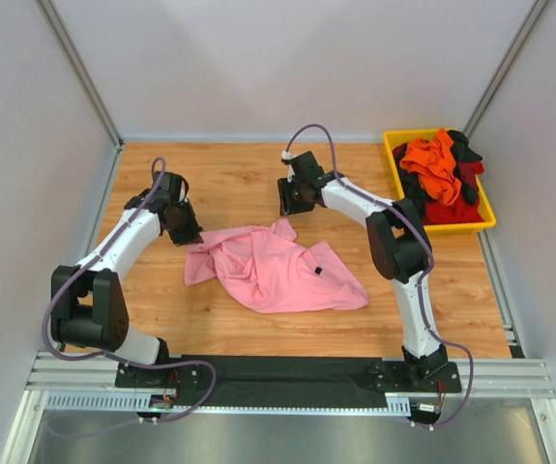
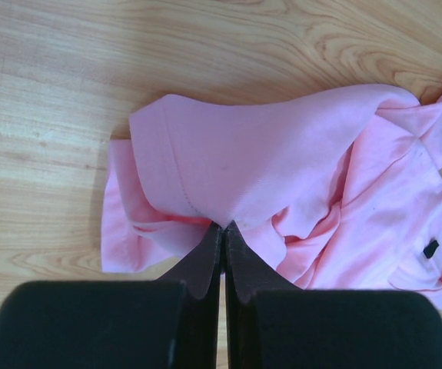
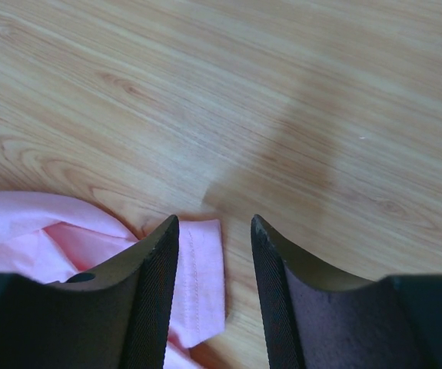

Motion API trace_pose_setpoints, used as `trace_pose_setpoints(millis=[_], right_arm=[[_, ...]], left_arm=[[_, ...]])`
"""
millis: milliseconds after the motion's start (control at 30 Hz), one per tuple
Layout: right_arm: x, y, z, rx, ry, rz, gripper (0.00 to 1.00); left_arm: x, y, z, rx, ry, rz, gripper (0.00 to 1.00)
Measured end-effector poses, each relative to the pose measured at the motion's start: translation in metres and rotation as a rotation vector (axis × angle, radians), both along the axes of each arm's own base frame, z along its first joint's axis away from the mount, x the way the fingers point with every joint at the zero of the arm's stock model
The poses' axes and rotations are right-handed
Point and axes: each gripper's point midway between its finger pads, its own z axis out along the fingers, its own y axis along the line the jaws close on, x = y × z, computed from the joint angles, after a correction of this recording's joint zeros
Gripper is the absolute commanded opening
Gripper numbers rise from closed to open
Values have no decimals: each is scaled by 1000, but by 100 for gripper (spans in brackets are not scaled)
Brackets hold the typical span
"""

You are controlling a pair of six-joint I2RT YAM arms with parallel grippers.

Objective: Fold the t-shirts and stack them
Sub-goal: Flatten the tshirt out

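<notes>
One crumpled light pink cloth t-shirt (image 1: 278,273) lies central on the wooden counter (image 1: 219,174), pinched by the left gripper (image 2: 222,227); the right gripper (image 3: 214,224), spread over a sleeve hem, should close next to flatten it.

The pink t-shirt (image 1: 278,275) is soft matt cloth, the table (image 1: 229,179) smooth wood, the bin (image 1: 452,228) seemingly plastic.

You have the pink t-shirt (image 1: 278,271) lying crumpled and unfolded on the tabletop (image 1: 229,184), spread toward the right, with a small black tag (image 1: 316,271) showing on top. Its left edge is raised in a fold, pinched by the left hand (image 2: 222,231). The orange t-shirt (image 1: 432,162), red t-shirt (image 1: 447,211) and black t-shirt (image 1: 467,150) sit heaped together in the yellow bin (image 1: 452,228), orange on top.
</notes>
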Motion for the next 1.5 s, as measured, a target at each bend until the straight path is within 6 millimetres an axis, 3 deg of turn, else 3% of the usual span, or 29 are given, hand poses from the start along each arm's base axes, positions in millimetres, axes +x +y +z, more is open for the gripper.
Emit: trace_pose_setpoints(millis=[333, 433, 600, 767, 833, 900, 967, 1033, 1167, 1233, 1300, 1367, 1400, 1433, 1500], right_arm=[[-8, 3, -11, -2, 14, 13, 42], [-9, 4, -12, 1, 15, 17, 33], [-10, 4, -13, -2, 19, 20, 2], [-9, -5, -9, -40, 6, 18, 0], [-8, -11, 6, -50, -18, 17, 0], [-7, -19, 34, -51, -66, 10, 0], [-6, -27, 74, -37, -139, 2, 0], [-10, -37, 128, -12, -243, -11, 0], [-34, -70, 223, 13, -457, -55, 0], [-54, -90, 251, 3, -535, -76, 0], [-71, -107, 261, -9, -579, -93, 0], [-88, -121, 256, -24, -590, -110, 0], [-95, -126, 247, -33, -575, -111, 3], [-101, -128, 235, -39, -554, -107, 14], [-106, -126, 210, -41, -490, -91, 26]], left_arm=[[1, 0, -2, -1, 5, 3, 0], [2, 0, -2, -2, 1, 4, 0], [2, -1, -2, -3, 2, 5, 0], [2, 1, 3, 4, 7, 6, 0], [7, 3, 17, 19, -5, 12, 0], [19, 5, 40, 32, -55, 21, 0], [30, 8, 61, 42, -106, 29, 0], [34, 11, 80, 58, -152, 38, 0], [22, 20, 108, 87, -213, 52, 0], [13, 24, 119, 98, -234, 60, 0], [5, 27, 126, 102, -252, 65, 0], [-2, 28, 126, 103, -257, 66, 0], [-5, 28, 123, 103, -253, 66, 0], [-10, 28, 116, 102, -238, 62, 0], [-19, 26, 97, 93, -201, 52, 0]])
